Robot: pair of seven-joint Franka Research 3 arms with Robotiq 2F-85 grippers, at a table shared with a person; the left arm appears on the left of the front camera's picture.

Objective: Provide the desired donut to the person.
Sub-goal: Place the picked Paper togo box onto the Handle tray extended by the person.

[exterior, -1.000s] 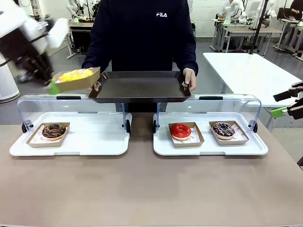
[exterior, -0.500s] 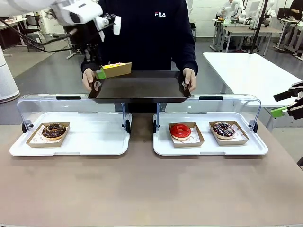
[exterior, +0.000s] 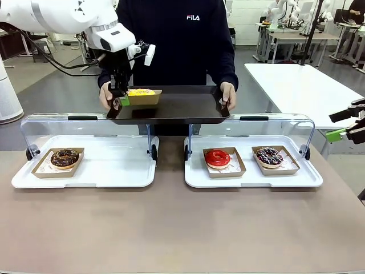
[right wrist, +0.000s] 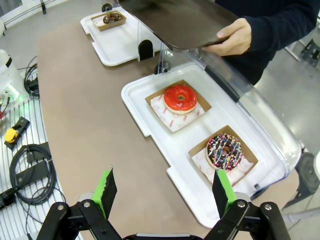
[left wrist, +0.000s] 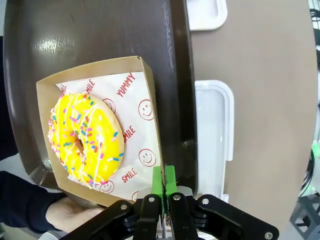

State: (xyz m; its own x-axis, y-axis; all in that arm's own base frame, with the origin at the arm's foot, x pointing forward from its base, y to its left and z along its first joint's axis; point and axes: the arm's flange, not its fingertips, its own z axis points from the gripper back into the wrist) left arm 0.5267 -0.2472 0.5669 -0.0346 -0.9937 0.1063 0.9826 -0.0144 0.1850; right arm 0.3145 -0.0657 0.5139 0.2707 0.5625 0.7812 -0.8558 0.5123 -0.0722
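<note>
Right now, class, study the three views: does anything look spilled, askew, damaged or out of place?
Only the held donut box looks askew. The yellow donut sits off-centre in its carton, which the left end effector holds tipped toward the person by one edge over the dark tray. No crumbs or spills show.

1. The near half of the tabletop is wide open, so passing there is easy.
2. Raised clear lids wall off the far edge of both white trays.
3. Dark tray: middle and right are free. The donut box and left claw hog the left corner, and the person's hands grip both ends.
4. The right side of the left white tray is free.
</note>
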